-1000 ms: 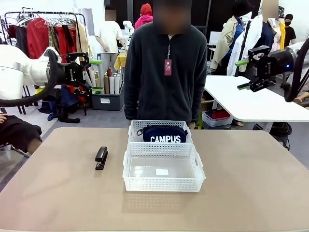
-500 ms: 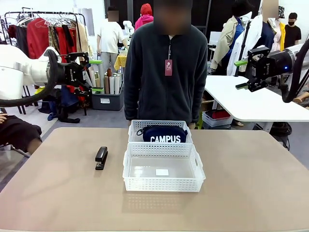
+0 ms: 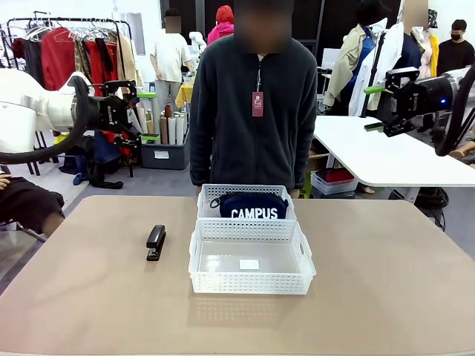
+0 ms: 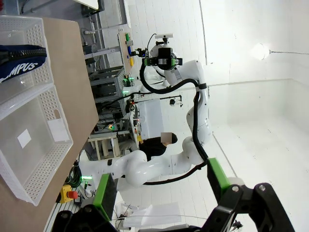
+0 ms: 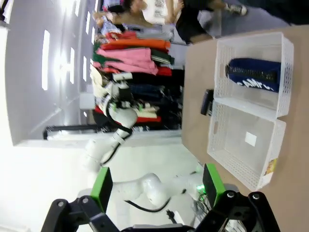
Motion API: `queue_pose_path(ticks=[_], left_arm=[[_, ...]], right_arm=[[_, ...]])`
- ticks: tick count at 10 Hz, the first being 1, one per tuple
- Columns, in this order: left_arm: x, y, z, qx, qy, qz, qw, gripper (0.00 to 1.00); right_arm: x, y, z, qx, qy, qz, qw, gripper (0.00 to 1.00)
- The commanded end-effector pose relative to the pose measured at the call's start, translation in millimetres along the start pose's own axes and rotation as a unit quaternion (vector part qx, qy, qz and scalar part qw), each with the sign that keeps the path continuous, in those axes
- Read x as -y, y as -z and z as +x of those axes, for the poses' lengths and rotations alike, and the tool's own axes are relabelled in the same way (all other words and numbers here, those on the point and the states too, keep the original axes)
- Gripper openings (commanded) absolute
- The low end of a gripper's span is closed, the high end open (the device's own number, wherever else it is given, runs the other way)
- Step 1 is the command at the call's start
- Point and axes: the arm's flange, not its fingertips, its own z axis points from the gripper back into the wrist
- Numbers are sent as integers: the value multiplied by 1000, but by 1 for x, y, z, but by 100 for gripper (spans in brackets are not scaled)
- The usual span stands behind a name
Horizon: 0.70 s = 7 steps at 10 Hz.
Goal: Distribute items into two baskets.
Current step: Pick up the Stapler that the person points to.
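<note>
Half done, we'd say. The CAMPUS pouch [image 3: 248, 205] sits in the far basket [image 3: 245, 190], at twelve o'clock of the near basket [image 3: 250, 283], which holds nothing but its white label [image 3: 249, 264]. The stapler [image 3: 156, 242] lies on the bare table [image 3: 386, 282] at nine o'clock of the near basket, near it but not touching. We see the left gripper [image 3: 148, 116] high at ten o'clock, jaws apart, empty. The right gripper [image 3: 373, 108] is high at two o'clock, also apart and empty. Remaining, we reckon: stapler into the near basket.
</note>
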Motion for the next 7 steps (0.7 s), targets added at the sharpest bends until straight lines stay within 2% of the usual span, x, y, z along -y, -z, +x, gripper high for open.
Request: queue_pose_path(ticks=[1,3,7], left_arm=[[1,-1,-1,1,1,-1,1000,100],[1,-1,-1,1,1,-1,1000,100],[1,-1,-1,1,1,-1,1000,100]], right_arm=[[-9,-11,-15,61,19,31,997,100],[-12,-20,-17,71,11,62,996,100],[-11,-20,-16,40,26,85,995,100]])
